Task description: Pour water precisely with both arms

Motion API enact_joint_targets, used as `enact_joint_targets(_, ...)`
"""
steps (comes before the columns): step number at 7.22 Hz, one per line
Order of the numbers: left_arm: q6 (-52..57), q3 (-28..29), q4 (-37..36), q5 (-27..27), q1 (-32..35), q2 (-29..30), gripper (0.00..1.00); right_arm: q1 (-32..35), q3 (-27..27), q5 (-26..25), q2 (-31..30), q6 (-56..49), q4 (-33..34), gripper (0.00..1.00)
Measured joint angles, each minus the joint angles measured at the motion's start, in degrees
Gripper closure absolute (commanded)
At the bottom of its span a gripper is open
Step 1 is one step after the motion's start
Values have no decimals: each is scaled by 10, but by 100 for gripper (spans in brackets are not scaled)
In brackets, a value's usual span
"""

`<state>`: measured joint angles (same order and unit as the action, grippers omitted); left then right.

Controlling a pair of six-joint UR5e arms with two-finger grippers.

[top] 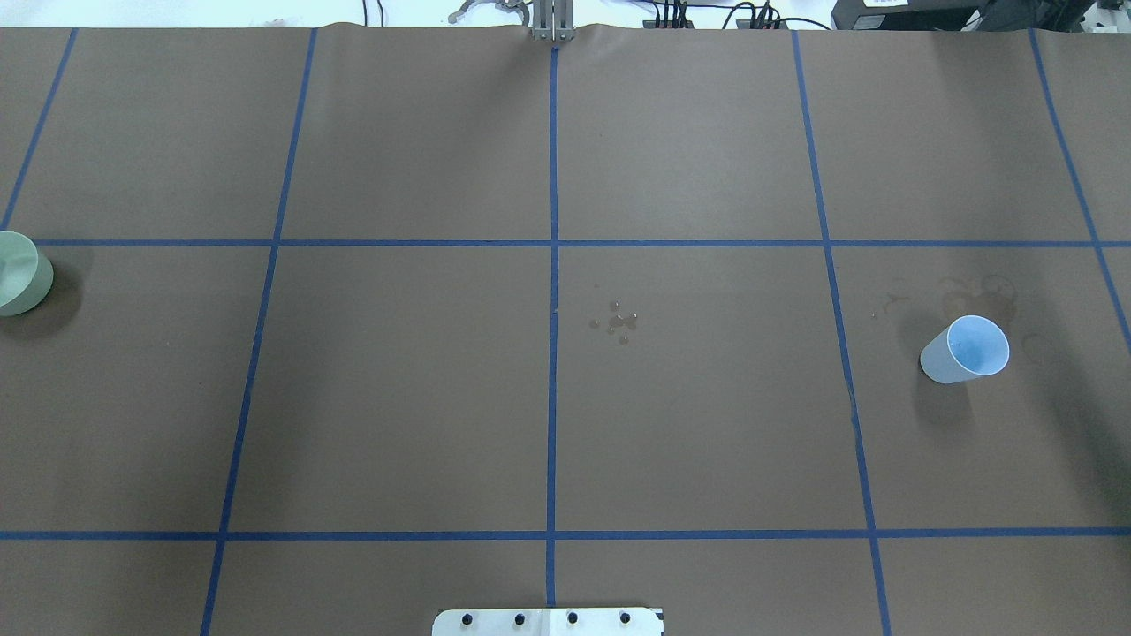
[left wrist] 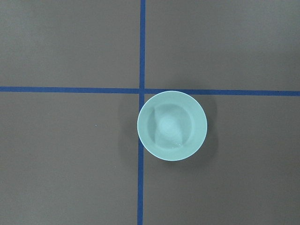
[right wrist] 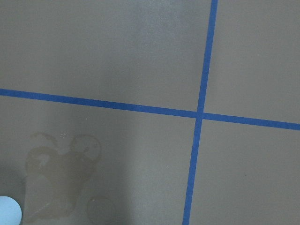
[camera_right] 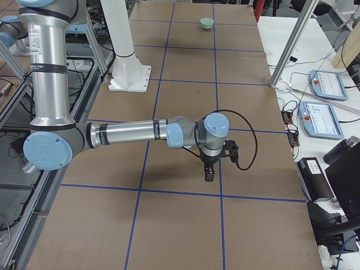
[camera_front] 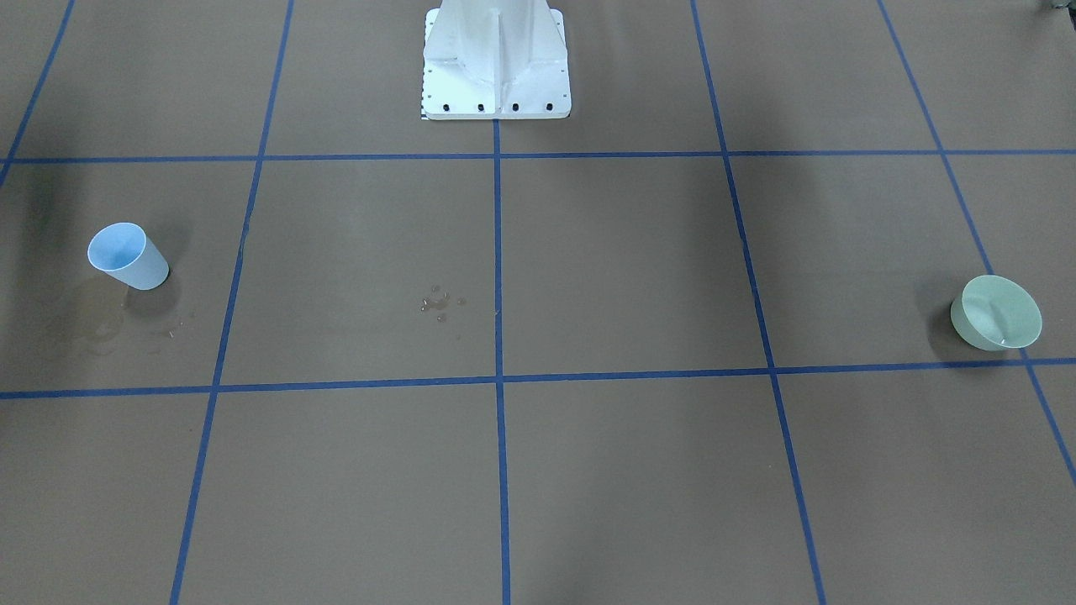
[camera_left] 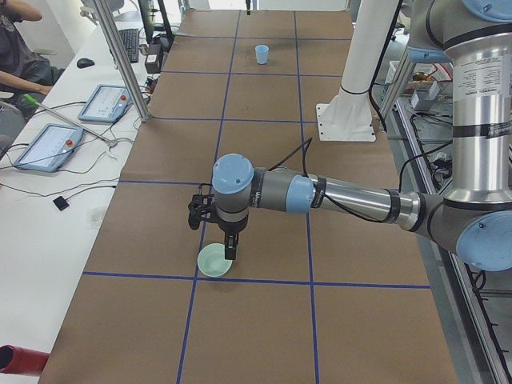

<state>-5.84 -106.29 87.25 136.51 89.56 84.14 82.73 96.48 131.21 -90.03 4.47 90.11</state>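
**Two arms, one bowl, one cup: each vessel lies nearest its own arm.**

The left gripper [camera_left: 230, 250] hangs over the single green bowl [left wrist: 172, 125], which stands upright just toward 4 o'clock of its wrist view. The single blue cup [top: 965, 350] stands upright at the table's 3 o'clock. It shows only at 8 o'clock in the right wrist view, so the right gripper [camera_right: 208, 174] is off to one side. I cannot tell whether either gripper's fingers are apart or together. The water [top: 616, 323] shows as droplets mid-table and a faint glint in the bowl.

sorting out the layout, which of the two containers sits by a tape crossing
The pale green bowl: it sits right at a crossing of the blue lines. The light blue cup stands inside its square, off them.
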Motion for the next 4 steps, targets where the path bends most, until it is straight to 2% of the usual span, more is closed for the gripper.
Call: enact_joint_targets(4, 1, 13, -3, 1, -21, 12, 0, 1, 17, 16, -11, 0, 0, 0)
